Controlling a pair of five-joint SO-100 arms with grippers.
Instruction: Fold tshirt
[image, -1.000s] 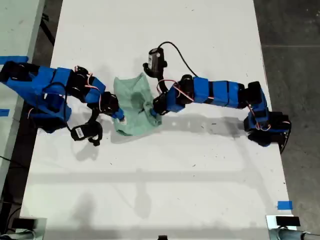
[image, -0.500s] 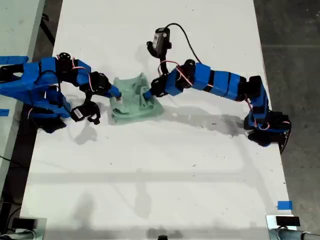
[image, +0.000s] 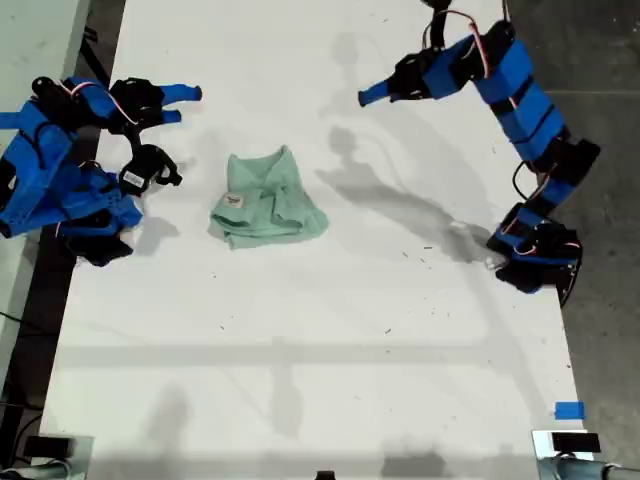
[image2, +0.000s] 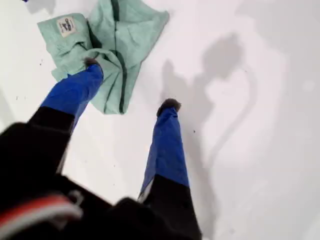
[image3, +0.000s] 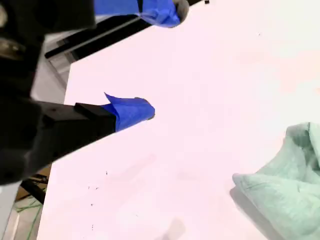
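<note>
The pale mint-green tshirt (image: 270, 200) lies in a small folded bundle on the white table (image: 330, 330), its white label facing up on the side toward the exterior view's left. No gripper touches it. My first gripper (image: 368, 95) is raised near the exterior view's top right and open, its blue fingers (image2: 167, 145) spread above the tshirt (image2: 125, 35). My second gripper (image: 185, 105) hangs at the exterior view's upper left, open and holding nothing. In the second wrist view, the second gripper (image3: 165, 60) hovers over bare table with the tshirt (image3: 285, 195) off to one side.
The arm bases stand at the exterior view's left edge (image: 90, 220) and right edge (image: 535, 260). A blue tape mark (image: 568, 410) sits near the exterior view's bottom right corner. Dark floor borders the table on both sides. The table edge (image3: 75, 65) runs close beyond the second gripper.
Both grippers let go of the tshirt and drew away, the first rising toward the exterior view's top right, the second pulling back to its left. The tshirt now lies alone.
</note>
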